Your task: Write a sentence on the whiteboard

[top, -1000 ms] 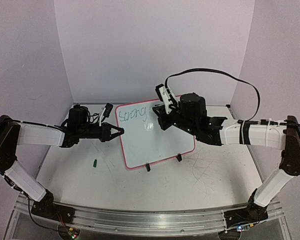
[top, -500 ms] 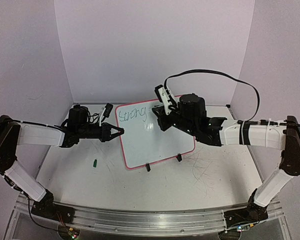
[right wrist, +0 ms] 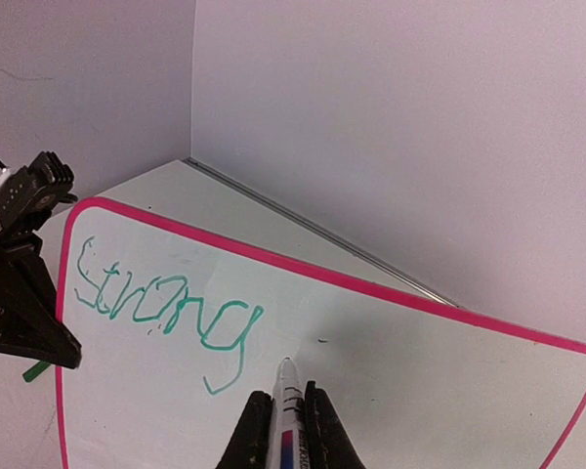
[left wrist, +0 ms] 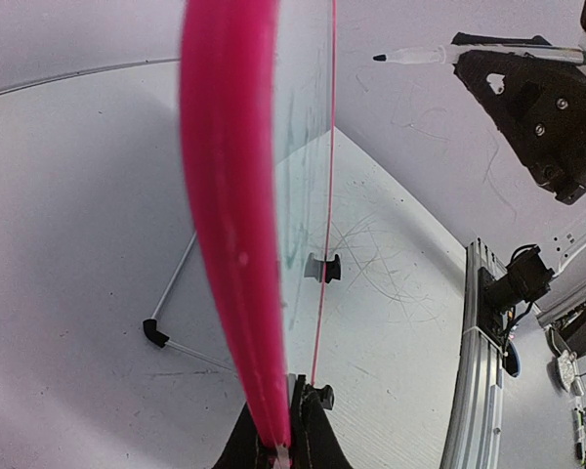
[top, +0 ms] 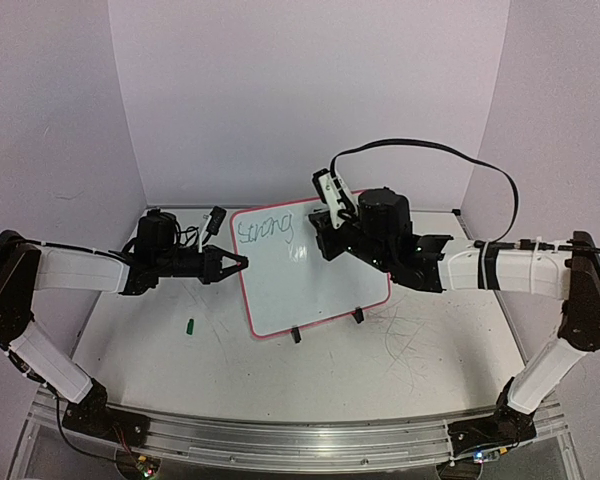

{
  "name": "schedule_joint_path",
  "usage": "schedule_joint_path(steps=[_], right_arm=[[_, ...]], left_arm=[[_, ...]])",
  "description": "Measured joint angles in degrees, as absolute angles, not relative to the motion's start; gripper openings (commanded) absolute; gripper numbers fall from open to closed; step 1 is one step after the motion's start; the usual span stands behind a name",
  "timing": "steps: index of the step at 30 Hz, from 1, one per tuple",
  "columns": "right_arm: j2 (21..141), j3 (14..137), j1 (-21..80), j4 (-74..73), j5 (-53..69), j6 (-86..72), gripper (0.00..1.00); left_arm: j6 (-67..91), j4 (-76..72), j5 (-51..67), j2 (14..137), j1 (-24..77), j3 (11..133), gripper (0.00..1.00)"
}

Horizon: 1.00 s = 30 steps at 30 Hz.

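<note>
The whiteboard [top: 315,285] stands tilted at mid-table, pink-rimmed, on two black clip feet. My left gripper [top: 242,263] is shut on its left edge; in the left wrist view the pink rim [left wrist: 230,244] runs up from between the jaws of this gripper [left wrist: 288,420]. Of the sentence, only the green word "Strong" [right wrist: 166,313] shows, at the board's top left. My right gripper [right wrist: 286,396] is shut on a white marker [right wrist: 289,386]. The marker's tip points at the board just right of the "g", a little off the surface [left wrist: 376,57].
A small green marker cap [top: 191,324] lies on the table left of the board. Grey scribbles mark the tabletop [top: 410,340] in front of the board. Walls close the back and both sides. A metal rail [top: 280,440] runs along the near edge.
The right gripper with the marker has shifted very slightly to the right. The left arm and the board have not moved.
</note>
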<state>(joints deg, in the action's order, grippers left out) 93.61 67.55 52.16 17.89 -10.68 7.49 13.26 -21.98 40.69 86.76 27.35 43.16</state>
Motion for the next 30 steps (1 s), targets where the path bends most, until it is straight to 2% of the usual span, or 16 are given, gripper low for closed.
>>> schedule_joint_path(steps=[30], right_arm=[[97.93, 71.15, 52.16, 20.21, -14.8, 7.51, 0.0]], left_arm=[[12.84, -20.88, 40.53, 86.78, 27.46, 43.86, 0.0]])
